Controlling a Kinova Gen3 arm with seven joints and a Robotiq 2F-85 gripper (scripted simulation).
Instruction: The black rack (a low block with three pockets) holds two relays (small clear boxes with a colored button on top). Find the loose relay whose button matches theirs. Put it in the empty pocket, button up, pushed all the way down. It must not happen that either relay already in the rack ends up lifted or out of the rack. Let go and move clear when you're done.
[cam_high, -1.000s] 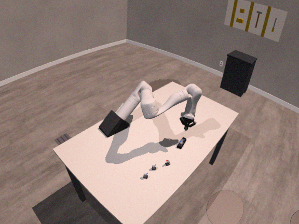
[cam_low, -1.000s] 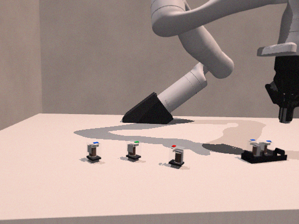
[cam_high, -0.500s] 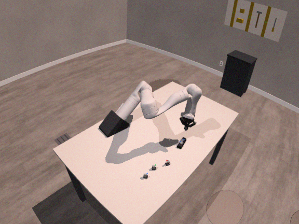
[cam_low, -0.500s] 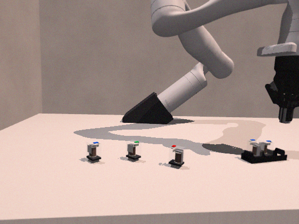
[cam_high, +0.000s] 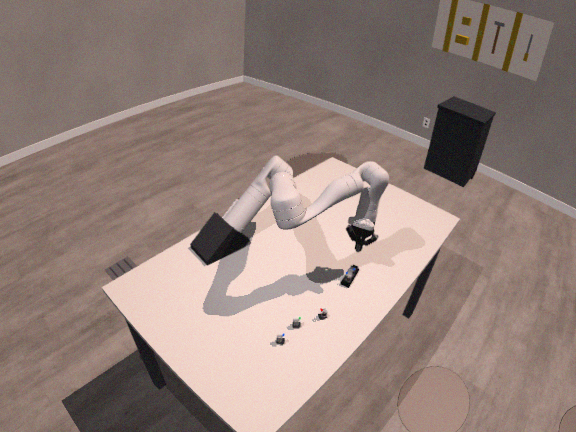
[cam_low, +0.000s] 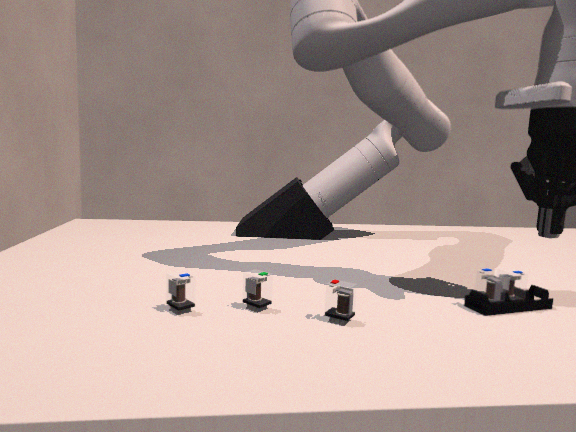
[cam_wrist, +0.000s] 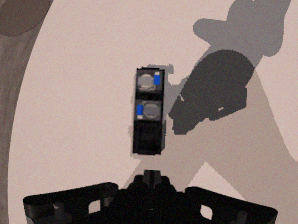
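The black rack (cam_high: 346, 282) (cam_low: 507, 302) (cam_wrist: 149, 141) lies on the white table (cam_high: 240, 360) and holds two relays (cam_low: 492, 286) (cam_wrist: 148, 96) with blue buttons. Its third pocket, at the end nearest my gripper in the wrist view, is empty. Three loose relays stand upright in a row: a blue-button relay (cam_high: 280, 339) (cam_low: 180, 291), a green-button relay (cam_high: 296, 323) (cam_low: 256, 289) and a red-button relay (cam_high: 322, 314) (cam_low: 343, 301). My gripper (cam_high: 360, 246) (cam_low: 550, 231) (cam_wrist: 151, 180) is shut with nothing in it. It hangs above the table just behind the rack.
The arm's black base (cam_high: 217, 239) (cam_low: 287, 215) sits at the table's far-left side. A black cabinet (cam_high: 459, 140) stands by the wall.
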